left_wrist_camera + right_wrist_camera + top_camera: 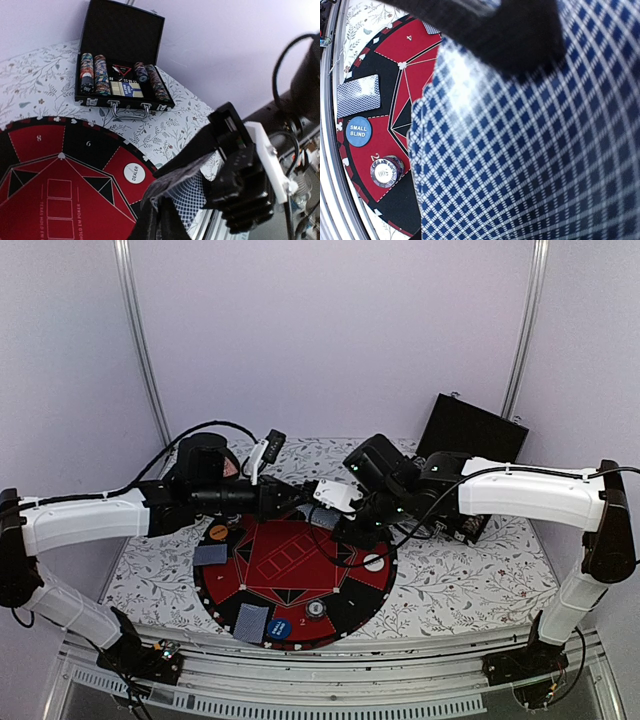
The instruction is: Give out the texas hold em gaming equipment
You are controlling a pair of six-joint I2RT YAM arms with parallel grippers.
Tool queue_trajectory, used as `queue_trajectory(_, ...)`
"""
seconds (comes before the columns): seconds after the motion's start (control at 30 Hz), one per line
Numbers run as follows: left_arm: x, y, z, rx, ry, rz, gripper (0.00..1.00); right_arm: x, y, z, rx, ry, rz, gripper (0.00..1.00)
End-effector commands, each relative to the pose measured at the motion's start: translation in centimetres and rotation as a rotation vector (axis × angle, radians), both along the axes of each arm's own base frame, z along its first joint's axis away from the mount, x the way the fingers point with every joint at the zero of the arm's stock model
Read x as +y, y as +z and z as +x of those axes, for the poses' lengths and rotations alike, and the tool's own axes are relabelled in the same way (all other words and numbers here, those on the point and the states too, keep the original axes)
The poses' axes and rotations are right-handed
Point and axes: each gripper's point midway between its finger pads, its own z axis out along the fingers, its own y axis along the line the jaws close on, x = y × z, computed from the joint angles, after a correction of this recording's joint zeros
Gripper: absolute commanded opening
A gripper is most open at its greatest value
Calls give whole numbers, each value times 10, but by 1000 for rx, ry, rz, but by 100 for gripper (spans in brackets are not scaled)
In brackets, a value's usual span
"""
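My right gripper point(345, 513) is shut on a deck of playing cards point(530, 150) with blue lattice backs, held above the far side of the round red and black poker mat point(290, 575). The deck hides its fingers in the right wrist view. My left gripper point(303, 496) meets it from the left, its jaws closed on the edge of the top card point(192, 197), which curls up from the deck. On the mat lie two small card piles point(210, 554) point(252, 621), an orange disc point(218, 532), a blue small-blind disc point(358, 131), a white dealer disc point(134, 173) and a striped chip stack point(386, 170).
An open black case point(122, 80) holding rows of poker chips and another deck stands on the floral tablecloth point(450, 580) behind the mat at the right, lid raised. Cables hang off both arms. The table's metal front rail point(330, 670) runs along the near edge.
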Motion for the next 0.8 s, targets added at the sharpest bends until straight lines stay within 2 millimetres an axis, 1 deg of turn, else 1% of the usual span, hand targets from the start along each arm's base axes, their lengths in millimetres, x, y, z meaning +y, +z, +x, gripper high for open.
queue_trajectory(0.0, 4, 9, -8, -26, -29, -21, 0, 6, 8, 0, -17, 9, 16, 41)
queue_trajectory(0.13, 10, 11, -12, -10, -22, -30, 0, 3, 6, 1, -21, 0, 8, 41)
queue_trajectory(0.23, 15, 17, -14, -5, -9, -51, 0, 0, 3, 6, -21, -17, 5, 41)
queue_trajectory(0.4, 31, 17, -7, 66, 55, -75, 0, -8, 1, 17, -9, -57, 6, 40)
queue_trajectory(0.53, 51, 11, 4, 171, 128, -106, 0, -19, -5, 26, 6, -95, -4, 39)
queue_trajectory(0.7, 87, 0, 15, 274, 251, -158, 0, -29, -10, 34, 13, -127, -9, 39)
queue_trajectory(0.77, 108, -19, 23, 338, 332, -134, 0, -28, -9, 35, 14, -128, -6, 39)
